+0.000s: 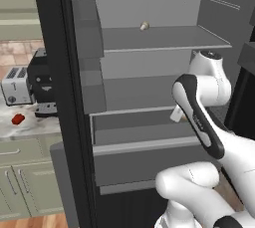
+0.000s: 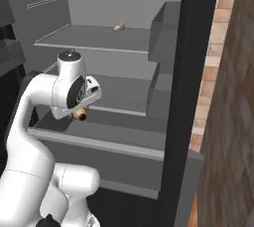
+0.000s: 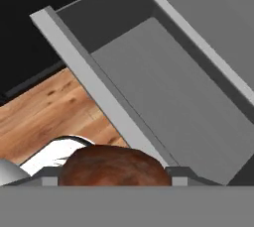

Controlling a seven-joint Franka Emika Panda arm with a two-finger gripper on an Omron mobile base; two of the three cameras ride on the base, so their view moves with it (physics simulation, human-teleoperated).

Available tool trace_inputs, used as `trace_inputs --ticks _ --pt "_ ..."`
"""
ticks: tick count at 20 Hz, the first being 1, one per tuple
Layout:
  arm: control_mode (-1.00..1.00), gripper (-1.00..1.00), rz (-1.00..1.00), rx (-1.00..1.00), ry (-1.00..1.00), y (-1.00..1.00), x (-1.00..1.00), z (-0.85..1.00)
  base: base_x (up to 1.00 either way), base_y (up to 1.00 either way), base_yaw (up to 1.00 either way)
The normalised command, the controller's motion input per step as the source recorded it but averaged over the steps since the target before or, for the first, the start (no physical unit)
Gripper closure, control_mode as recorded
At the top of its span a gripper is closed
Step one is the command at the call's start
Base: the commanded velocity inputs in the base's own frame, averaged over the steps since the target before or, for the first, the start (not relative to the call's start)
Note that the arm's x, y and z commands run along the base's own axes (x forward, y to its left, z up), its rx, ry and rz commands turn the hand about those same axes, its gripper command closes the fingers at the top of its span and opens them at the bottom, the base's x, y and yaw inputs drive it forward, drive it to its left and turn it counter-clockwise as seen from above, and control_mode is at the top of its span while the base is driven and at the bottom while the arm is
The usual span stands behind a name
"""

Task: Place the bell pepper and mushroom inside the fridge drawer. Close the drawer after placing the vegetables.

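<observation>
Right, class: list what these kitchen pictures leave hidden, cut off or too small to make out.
- Mushroom: hand view, lower half cut off by the bottom edge.
- End effector: right base view, fingers hidden behind the robot's hand.
- Small object on the fridge shelf: too small to identify.
- Bell pepper: tiny, shape unclear.

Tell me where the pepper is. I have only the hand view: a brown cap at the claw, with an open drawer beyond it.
Observer: The pepper lies on the counter left of the fridge, by the toaster.
Operator: Report anything on the fridge shelves.
Observer: One small tan thing sits on the upper shelf. It is too small to name.
</observation>
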Motion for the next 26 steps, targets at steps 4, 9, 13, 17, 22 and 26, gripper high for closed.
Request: trace_inputs --ticks 4,9,13,17,22,26 --pt "-1.00 1.00 0.27 -0.11 0.18 0.07 0.11 -0.39 0.00 0.00 0.00" --pt "-1.00 1.00 0.15 -0.04 0.05 0.00 0.02 -0.43 0.00 0.00 0.00" --pt "-1.00 1.00 0.07 0.00 -0.03 0.00 0.00 -0.31 0.00 0.00 0.00" --pt "-1.00 1.00 0.03 0.00 0.00 0.00 0.00 -0.30 0.00 0.00 0.00" --pt "-1.00 1.00 0.02 0.00 0.00 0.00 0.01 -0.25 0.00 0.00 0.00" --pt "-1.00 1.00 0.03 0.00 0.00 0.00 0.00 -0.11 0.00 0.00 0.00"
